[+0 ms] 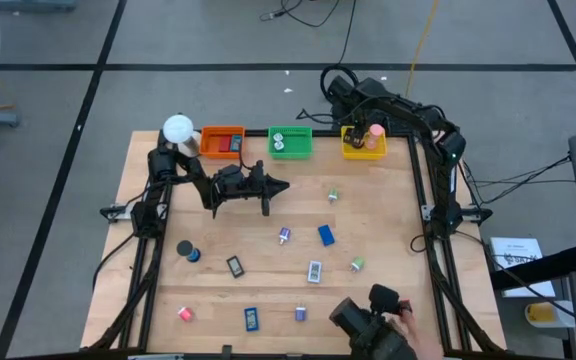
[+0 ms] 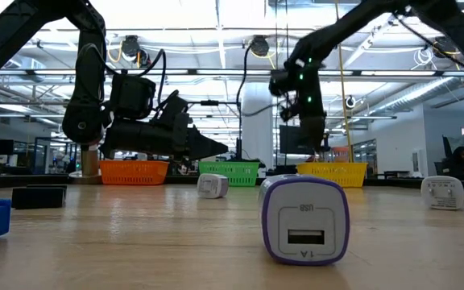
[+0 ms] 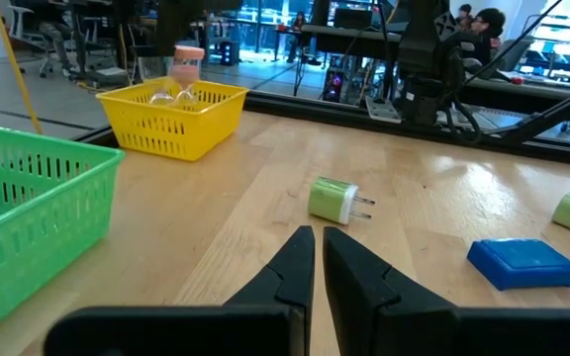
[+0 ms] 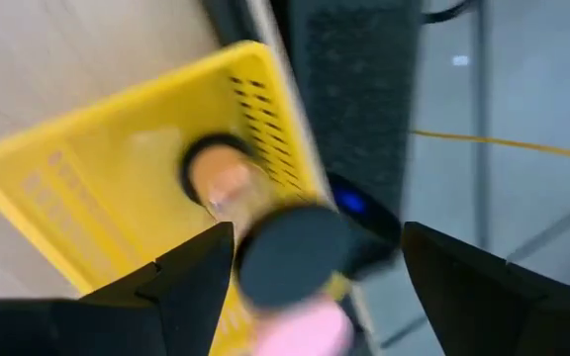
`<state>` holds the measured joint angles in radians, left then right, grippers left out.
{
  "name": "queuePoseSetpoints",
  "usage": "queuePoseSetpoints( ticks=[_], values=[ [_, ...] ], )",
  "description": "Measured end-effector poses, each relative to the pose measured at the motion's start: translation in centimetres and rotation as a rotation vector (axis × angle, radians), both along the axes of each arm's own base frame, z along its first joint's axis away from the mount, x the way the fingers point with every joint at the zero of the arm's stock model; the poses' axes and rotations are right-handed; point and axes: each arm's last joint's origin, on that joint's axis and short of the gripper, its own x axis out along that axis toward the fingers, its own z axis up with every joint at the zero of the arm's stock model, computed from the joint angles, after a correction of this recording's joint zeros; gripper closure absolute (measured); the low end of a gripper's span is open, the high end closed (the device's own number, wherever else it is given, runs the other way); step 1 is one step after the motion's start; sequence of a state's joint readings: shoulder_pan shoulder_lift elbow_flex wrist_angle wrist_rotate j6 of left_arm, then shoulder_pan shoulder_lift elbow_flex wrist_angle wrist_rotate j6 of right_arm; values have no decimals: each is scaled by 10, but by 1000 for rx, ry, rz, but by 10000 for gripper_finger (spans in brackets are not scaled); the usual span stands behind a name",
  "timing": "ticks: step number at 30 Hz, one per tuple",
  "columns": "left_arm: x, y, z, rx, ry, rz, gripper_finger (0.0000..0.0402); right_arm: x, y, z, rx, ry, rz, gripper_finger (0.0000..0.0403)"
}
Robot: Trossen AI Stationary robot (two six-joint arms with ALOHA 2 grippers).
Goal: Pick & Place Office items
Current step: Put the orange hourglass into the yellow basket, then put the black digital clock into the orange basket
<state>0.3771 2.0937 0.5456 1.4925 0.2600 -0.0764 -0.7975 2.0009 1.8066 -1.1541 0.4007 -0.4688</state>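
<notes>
A few items already sit in the orange tray (image 1: 222,141), green tray (image 1: 290,143) and yellow tray (image 1: 363,143), but about ten pieces lie scattered on the counter (image 1: 388,210). My right end effector (image 1: 352,130) hangs spread wide over the yellow tray with a dark-capped item (image 4: 290,262) between its fingers. My left end effector (image 1: 280,186) hovers pinched empty near the green plug (image 3: 332,199).

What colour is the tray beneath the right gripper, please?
Yellow tray, seen best in the right wrist view, under the right gripper.

purple-edged charger (image 2: 304,219) upright, trays (image 2: 232,171) behind
</notes>
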Motion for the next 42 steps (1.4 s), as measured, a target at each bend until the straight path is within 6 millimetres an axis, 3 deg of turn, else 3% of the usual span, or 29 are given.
queuePoseSetpoints(
  ticks=[6,9,12,16,24,31,37,42],
  values=[
    [0,0,0,1,0,12,376,-2,36,53,-133,-47,51,130],
    [0,1,0,1,0,26,376,-10,55,75,-126,-202,21,160],
    [0,1,0,-1,-2,28,376,-23,75,82,-102,-366,-12,203],
    [0,1,1,-29,-9,29,376,-39,106,69,-139,-499,-1,271],
    [10,10,2,-204,-9,22,376,-64,165,21,-204,-752,30,395],
    [13,-3,33,-186,-35,-39,376,-74,196,-13,-263,-1011,95,385],
    [11,-24,71,-101,46,-8,376,-79,206,-30,-334,-1196,143,399],
    [-1,-47,92,-162,196,15,376,-84,213,-45,-360,-1284,178,400]
  ],
)
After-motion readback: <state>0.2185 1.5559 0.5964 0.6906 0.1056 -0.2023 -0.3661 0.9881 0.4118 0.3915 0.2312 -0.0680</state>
